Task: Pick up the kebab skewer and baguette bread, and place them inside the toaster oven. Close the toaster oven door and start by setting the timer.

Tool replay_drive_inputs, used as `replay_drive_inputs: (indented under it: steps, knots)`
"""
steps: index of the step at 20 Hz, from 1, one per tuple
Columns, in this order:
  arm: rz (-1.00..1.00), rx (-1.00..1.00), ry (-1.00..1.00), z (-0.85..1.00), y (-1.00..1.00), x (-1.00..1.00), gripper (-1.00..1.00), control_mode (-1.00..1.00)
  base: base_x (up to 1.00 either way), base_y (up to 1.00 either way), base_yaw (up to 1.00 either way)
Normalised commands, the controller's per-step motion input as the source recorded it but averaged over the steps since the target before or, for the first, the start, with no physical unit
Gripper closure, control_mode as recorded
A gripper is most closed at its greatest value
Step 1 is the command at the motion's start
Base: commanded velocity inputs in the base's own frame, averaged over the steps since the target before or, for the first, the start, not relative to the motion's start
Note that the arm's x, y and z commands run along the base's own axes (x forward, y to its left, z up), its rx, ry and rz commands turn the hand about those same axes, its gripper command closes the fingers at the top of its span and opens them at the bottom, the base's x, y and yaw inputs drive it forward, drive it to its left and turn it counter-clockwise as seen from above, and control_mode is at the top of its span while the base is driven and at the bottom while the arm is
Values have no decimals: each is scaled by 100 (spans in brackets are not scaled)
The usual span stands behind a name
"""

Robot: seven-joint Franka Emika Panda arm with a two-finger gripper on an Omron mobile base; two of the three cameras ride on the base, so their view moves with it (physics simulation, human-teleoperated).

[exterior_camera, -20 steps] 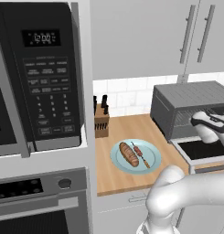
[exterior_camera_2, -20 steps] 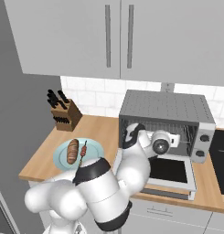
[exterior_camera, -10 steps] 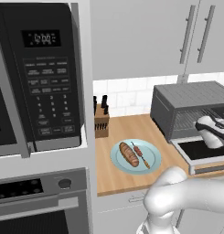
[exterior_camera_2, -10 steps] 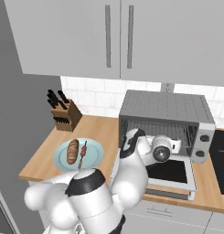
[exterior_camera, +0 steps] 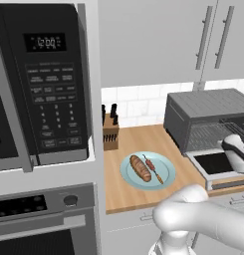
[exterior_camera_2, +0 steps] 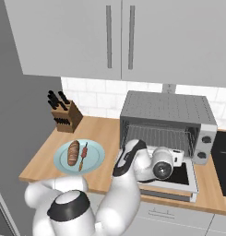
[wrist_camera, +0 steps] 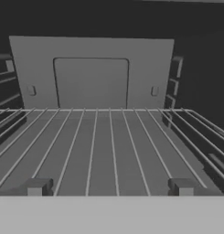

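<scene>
Base views: your gripper [wrist_camera: 109,189], jaws spread wide and empty, now drawn lower before the toaster oven [exterior_camera_2: 166,120] with door [exterior_camera_2: 172,177] down; skewer [exterior_camera: 154,168] and baguette [exterior_camera: 140,167] wait on the plate [exterior_camera: 168,174], nothing loaded yet.

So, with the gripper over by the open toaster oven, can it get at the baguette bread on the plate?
Probably yes. The baguette bread lies uncovered on the plate beside the kebab skewer, with nothing above it. The gripper, open, faces the toaster oven rack, so the arm must swing back.
</scene>
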Motion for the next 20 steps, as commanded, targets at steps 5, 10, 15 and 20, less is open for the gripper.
replay_drive_inputs:
  steps: [5, 10, 15, 20]
  knots:
    - [1, -11, 4, -78, -1, -64, -100, -100, 0, 0, 0]
    - [5, -8, 11, -64, -11, -54, -100, -100, 0, 0, 0]
    - [3, 0, 7, -11, -32, -41, -100, -100, 0, 0, 0]
    - [1, 0, 5, 3, -36, -47, -100, -100, 0, 0, 0]
